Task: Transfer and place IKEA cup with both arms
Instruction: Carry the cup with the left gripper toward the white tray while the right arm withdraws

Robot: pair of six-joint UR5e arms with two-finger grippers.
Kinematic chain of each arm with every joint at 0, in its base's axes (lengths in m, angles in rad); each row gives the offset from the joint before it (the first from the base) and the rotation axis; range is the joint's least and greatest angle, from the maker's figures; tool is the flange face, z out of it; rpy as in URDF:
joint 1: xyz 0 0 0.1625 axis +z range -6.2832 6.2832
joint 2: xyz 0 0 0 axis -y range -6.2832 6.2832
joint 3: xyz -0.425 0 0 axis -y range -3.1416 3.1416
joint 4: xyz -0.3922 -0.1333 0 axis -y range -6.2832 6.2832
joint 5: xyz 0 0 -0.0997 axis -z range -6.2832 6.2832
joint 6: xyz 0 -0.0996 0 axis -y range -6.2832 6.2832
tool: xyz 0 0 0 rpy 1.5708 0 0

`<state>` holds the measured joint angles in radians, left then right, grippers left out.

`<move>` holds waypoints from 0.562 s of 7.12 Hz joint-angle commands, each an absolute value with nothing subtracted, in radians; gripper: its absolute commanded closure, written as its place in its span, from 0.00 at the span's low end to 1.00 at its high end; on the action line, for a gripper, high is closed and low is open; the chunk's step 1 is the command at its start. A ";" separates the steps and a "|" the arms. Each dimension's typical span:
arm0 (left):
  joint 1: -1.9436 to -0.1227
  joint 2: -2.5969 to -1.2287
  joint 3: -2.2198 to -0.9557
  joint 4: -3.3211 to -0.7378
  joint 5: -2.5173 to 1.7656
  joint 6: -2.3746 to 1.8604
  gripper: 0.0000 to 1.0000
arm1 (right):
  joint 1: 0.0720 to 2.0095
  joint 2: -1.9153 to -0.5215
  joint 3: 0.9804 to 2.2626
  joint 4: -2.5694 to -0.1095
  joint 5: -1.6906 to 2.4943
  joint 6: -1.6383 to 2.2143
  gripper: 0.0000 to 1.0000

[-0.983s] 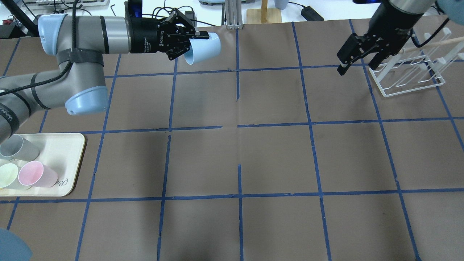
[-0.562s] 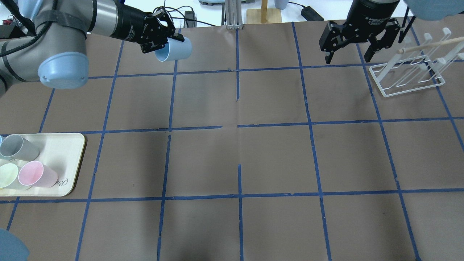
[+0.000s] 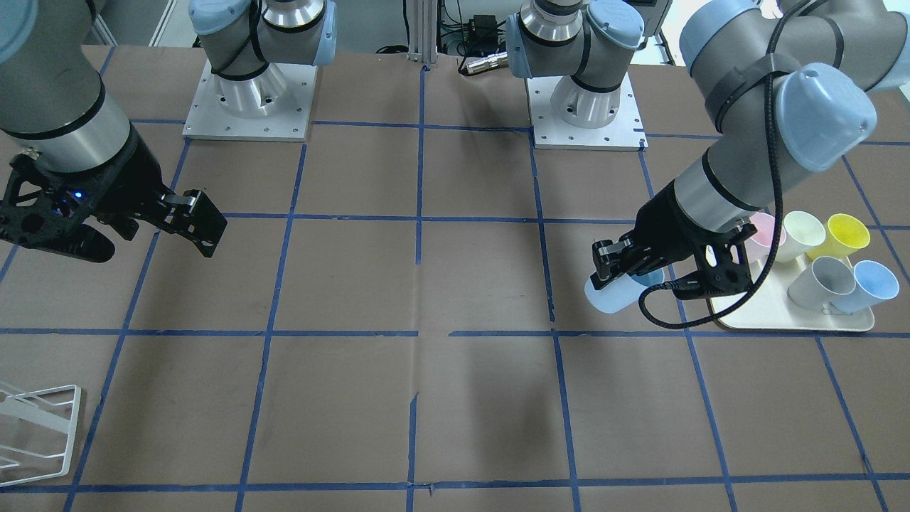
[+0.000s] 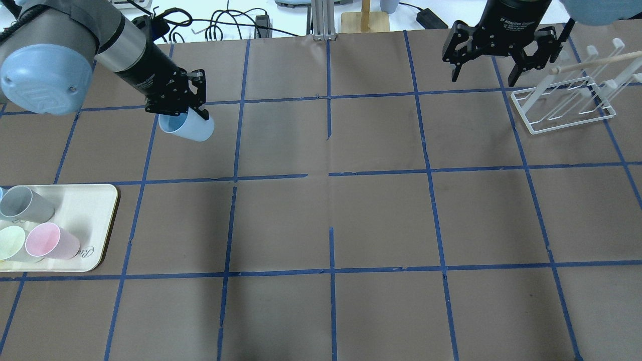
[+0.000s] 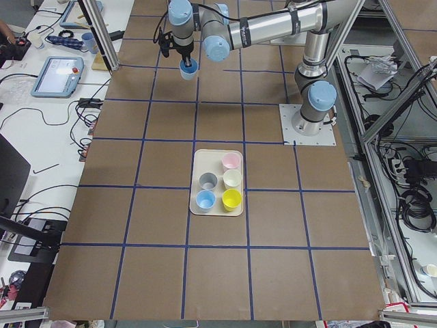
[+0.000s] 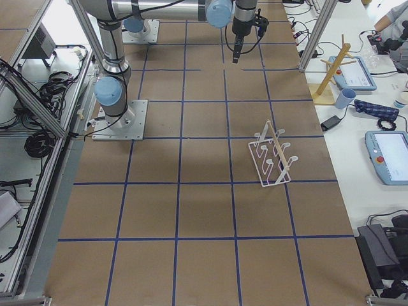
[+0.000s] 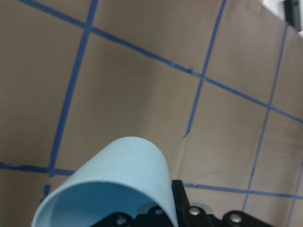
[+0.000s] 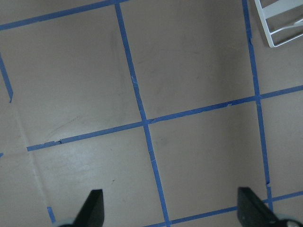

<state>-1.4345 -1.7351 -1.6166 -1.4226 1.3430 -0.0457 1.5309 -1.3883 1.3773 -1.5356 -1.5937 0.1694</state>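
The IKEA cup (image 4: 188, 128) is a pale sky-blue tumbler, tilted on its side above the table's far left part. My left gripper (image 4: 189, 113) is shut on its rim. The cup also shows in the front view (image 3: 613, 294), the left side view (image 5: 188, 69) and the left wrist view (image 7: 111, 182), mouth toward the camera. My right gripper (image 4: 482, 76) is open and empty at the far right, above the table beside the rack. In the right wrist view (image 8: 173, 213) its fingertips (image 8: 93, 207) stand wide apart over bare paper.
A cream tray (image 4: 95, 220) at the near left holds grey (image 4: 25, 204), pink (image 4: 50, 241) and pale green (image 4: 12, 243) cups; the front view also shows a twin blue cup (image 3: 860, 284) and a yellow cup (image 3: 842, 238). A white wire rack (image 4: 567, 100) stands at the far right.
My left arm has swung the cup from the far edge toward the left and nearer the robot. The right gripper has turned and risen slightly, still open.
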 commanded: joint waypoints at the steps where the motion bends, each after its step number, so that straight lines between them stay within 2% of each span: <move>1: -1.396 -1.687 -1.643 -1.526 1.555 0.160 1.00 | 1.532 -1.416 1.377 -1.534 -1.582 0.185 0.00; 4: -1.196 -1.709 -1.704 -1.436 1.607 0.490 1.00 | 1.574 -1.388 1.396 -1.586 -1.585 0.176 0.00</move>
